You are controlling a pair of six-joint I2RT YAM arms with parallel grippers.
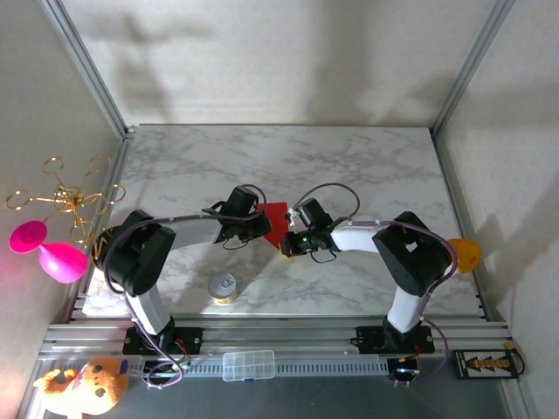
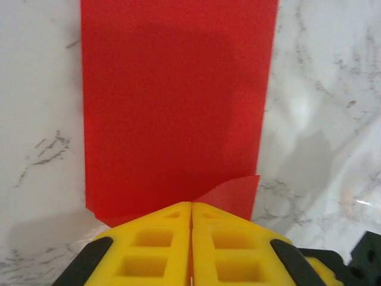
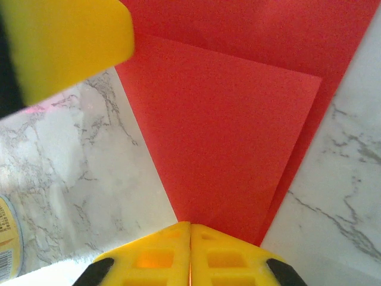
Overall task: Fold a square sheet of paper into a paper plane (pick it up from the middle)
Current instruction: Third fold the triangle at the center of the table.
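**Both grippers shut against one red sheet, mid-table**

Left gripper (image 1: 259, 225): its two yellow fingers (image 2: 156, 238) are pressed flat together, with no gap along the seam. The tips sit at the near edge of the sheet of paper (image 2: 172, 101) and touch it. A small corner flap (image 2: 233, 195) is turned up just beside one fingertip. Cannot tell whether any layer is caught between the tips.

Right gripper (image 1: 293, 240): its two yellow fingers (image 3: 149, 259) are likewise closed tight, and the seam is a thin line. The paper narrows to a point that ends right at the tips. There is contact, but a pinch cannot be confirmed. One blurred finger of the left gripper hangs over the paper's far left edge in the right wrist view.

Paper: bright red, lying about the middle of the marble table (image 1: 367, 166), between the two grippers, which face each other across it. The right wrist view shows two layers, a folded upper panel with one sharp corner lying on a wider lower layer. The left wrist view shows a smooth strip flat on the marble.

Counts:
- sheets of paper: 1
- grippers: 2, with 2 fingers each, 4 in all
- tin can (image 1: 224, 288): 1, by the table's near edge, left of centre, apart from the paper
- pink toy (image 1: 51, 251): 1, beyond the left edge
- orange object (image 1: 466, 254): 1, beyond the right edge
- clear plastic box (image 1: 248, 365): 1, on the rail between the arm bases
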